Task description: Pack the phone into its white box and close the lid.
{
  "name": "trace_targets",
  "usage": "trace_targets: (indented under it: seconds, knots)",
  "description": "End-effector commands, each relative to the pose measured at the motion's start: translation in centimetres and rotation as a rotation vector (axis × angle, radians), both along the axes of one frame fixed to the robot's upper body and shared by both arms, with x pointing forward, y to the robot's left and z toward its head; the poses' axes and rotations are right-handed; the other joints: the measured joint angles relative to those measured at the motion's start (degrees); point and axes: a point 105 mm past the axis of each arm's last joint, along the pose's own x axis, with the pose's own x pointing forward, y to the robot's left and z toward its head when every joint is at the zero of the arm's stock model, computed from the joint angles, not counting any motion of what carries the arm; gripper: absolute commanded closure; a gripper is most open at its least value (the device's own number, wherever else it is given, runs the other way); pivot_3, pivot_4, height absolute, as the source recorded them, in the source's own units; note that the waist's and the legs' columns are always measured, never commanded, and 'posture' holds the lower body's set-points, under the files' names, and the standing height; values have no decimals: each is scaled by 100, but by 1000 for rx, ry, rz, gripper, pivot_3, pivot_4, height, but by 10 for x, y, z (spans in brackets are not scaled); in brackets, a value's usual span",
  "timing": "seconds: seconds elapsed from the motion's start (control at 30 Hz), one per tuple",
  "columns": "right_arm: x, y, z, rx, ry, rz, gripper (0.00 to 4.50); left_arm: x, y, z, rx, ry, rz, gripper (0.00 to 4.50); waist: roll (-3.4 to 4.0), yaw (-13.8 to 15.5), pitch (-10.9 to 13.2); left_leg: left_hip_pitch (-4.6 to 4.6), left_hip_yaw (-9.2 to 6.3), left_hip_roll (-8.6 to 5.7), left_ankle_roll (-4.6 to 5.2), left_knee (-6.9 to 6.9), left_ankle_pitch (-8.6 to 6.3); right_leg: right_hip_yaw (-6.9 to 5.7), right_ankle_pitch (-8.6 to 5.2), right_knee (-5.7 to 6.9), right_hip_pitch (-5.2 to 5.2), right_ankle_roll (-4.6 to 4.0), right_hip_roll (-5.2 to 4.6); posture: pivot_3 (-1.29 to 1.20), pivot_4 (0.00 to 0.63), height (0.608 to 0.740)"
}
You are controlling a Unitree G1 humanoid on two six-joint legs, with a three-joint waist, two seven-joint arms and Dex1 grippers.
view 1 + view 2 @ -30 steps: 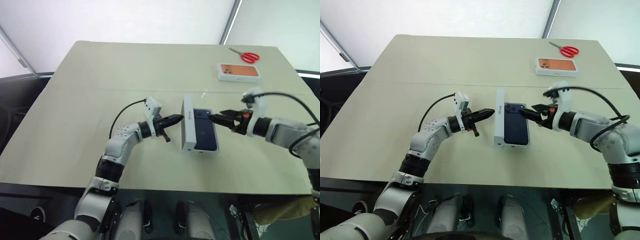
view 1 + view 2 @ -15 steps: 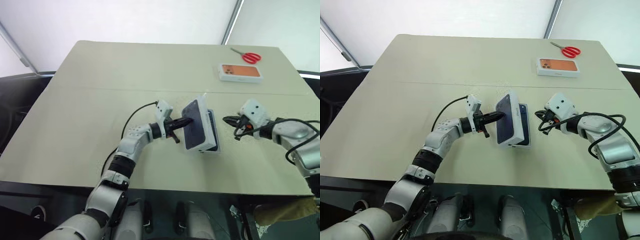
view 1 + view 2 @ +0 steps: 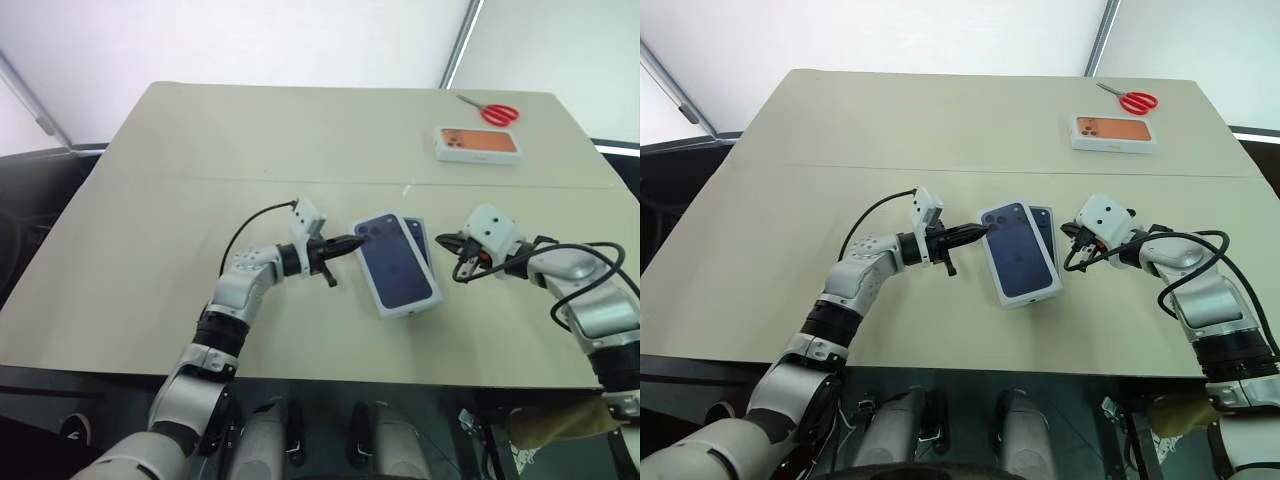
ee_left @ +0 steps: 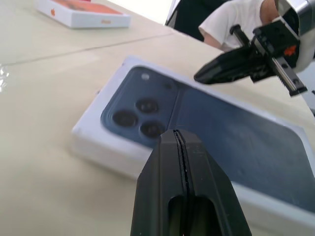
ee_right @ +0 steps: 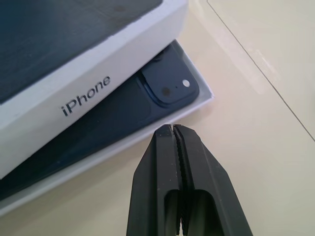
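Observation:
The lid (image 3: 395, 264), white with a dark blue phone pictured on top, lies flat and askew over the white box (image 5: 98, 153). It covers most of the phone (image 5: 166, 86), whose dark camera corner shows past the lid's right edge. At the lid's far-left corner my left gripper (image 3: 355, 241) is shut with nothing in it, its tip (image 4: 178, 132) just short of the lid's side. To the right of the box my right gripper (image 3: 446, 241) is also shut and holds nothing, its tip (image 5: 170, 129) close to the box's rim by the phone's camera.
A white box with an orange phone picture (image 3: 478, 143) lies at the back right of the beige table (image 3: 250, 150). Red-handled scissors (image 3: 490, 110) lie beyond it near the far edge.
The lid stood on its long edge beside the phone; my left gripper tipped it over and drew back left. It now lies picture up on the box. My right gripper shut and backed off.

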Motion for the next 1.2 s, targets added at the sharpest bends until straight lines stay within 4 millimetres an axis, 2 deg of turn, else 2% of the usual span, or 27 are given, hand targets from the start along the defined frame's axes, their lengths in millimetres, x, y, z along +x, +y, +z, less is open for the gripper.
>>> trace_targets:
  seconds: [0.03,0.17,0.27,0.43,0.57,0.73,1.2]
  knots:
    - [4,3,18,12,-67,20,4442,-11,6,11,-13,10,-45,4500,0,1,0,0,0,0,0,0,0,0,0,0,0,0,-1,0,150,738]
    - [-1,12,15,21,-51,70,4442,-17,9,-3,32,50,-46,4500,1,9,-1,2,-2,-1,-1,0,0,1,0,0,4,0,0,0,150,738]
    - [-2,11,13,5,-45,65,4442,-17,3,-14,47,81,-45,4500,1,18,0,3,-2,-1,-1,0,0,1,0,-1,6,0,-1,0,150,738]
    - [-3,12,17,20,-47,71,4442,-13,-7,-18,52,67,-47,4500,1,5,-1,4,-2,-1,-1,0,0,0,0,-1,5,0,0,0,150,738]
    - [-9,15,12,31,-21,81,4442,-4,-22,-6,13,48,-34,4500,0,20,0,3,-4,-2,-1,1,0,-1,0,-1,6,-1,-4,0,150,738]
    - [-12,20,12,42,-22,83,4442,-2,-27,-1,-8,46,-42,4500,0,1,0,5,-4,-1,0,1,0,-1,0,0,6,0,-3,0,150,738]
    - [-8,10,8,15,-25,25,4442,8,-44,8,-22,25,-34,4500,0,5,0,6,-3,-2,0,2,0,-1,0,2,7,0,-2,0,150,738]
